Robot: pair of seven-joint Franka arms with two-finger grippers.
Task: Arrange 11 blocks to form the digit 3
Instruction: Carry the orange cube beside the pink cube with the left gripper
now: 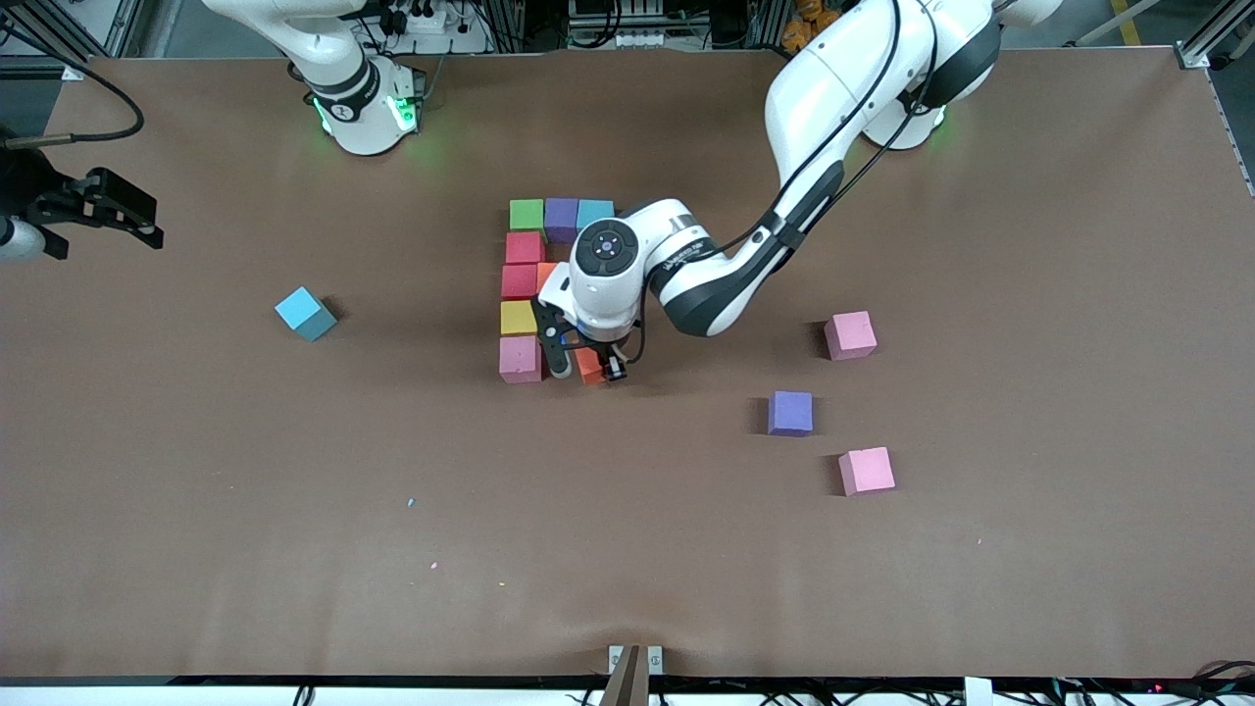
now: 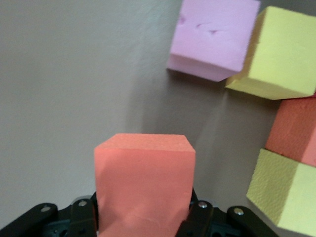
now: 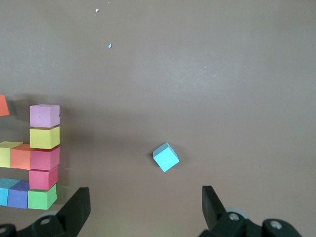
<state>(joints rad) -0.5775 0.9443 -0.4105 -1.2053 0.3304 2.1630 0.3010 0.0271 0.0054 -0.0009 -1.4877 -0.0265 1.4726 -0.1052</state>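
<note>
Partly built digit 3 near table centre: top row of green, purple and light blue blocks, farthest from the front camera. From the green end, a column toward the camera: 2 red blocks, a yellow block, a pink block. Orange block in the middle row beside the lower red one, mostly hidden under the left wrist; another yellow cube next to it in the left wrist view.

Left gripper low, just beside the pink block at the figure's near end, jaws pinching an orange-red block by 2 opposite faces. Cannot tell whether that block touches the table.

Loose blocks: 1 light blue toward the right arm's end, turned at an angle; toward the left arm's end, 1 pink, 1 purple and 1 more pink, well apart, the last nearest the camera.

Right gripper waiting at the table edge at its own end, jaws spread wide, holding nothing, fingers framing the loose light blue block in its wrist view.

Brown table with a few tiny foam crumbs.
</note>
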